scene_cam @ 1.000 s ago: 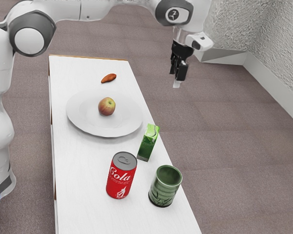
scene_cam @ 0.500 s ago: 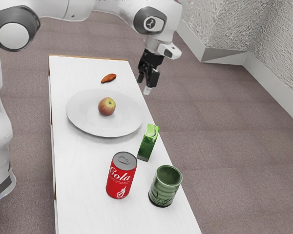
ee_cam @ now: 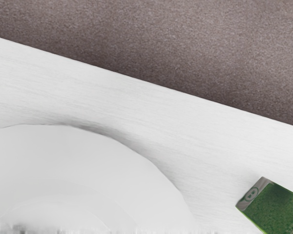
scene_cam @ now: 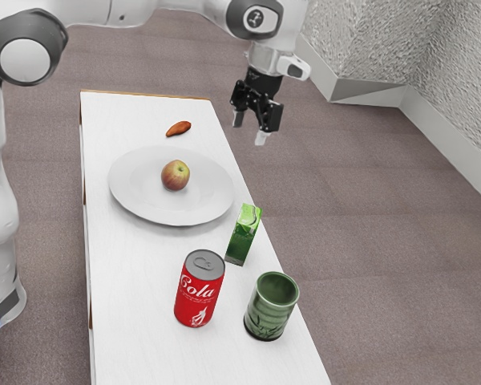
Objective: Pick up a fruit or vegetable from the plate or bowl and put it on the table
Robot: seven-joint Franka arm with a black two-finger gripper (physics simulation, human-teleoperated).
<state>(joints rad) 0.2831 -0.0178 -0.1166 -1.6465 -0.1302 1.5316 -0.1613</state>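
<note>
My gripper (scene_cam: 249, 138) hangs in the air up and to the right of the plate in the exterior view, its two fingertips apart with nothing between them. A red-and-yellow apple (scene_cam: 175, 175) rests on the white plate (scene_cam: 128, 204). The plate stands on the white table (scene_cam: 136, 265). In the wrist view, part of the plate (ee_cam: 88, 165) lies on the table (ee_cam: 88, 92), and the apple is not among what I can make out there.
An orange-brown sweet potato (scene_cam: 178, 128) lies beyond the plate. A green carton (scene_cam: 243, 234), a red cola can (scene_cam: 200, 289) and a green cup (scene_cam: 271, 305) stand on the table's nearer part. The carton (ee_cam: 276, 207) is near the plate in the wrist view.
Over the last second my hand has moved left in the exterior view, with a slight shift back right and up lately. The fingers have spread apart. The apple and plate have stayed put.
</note>
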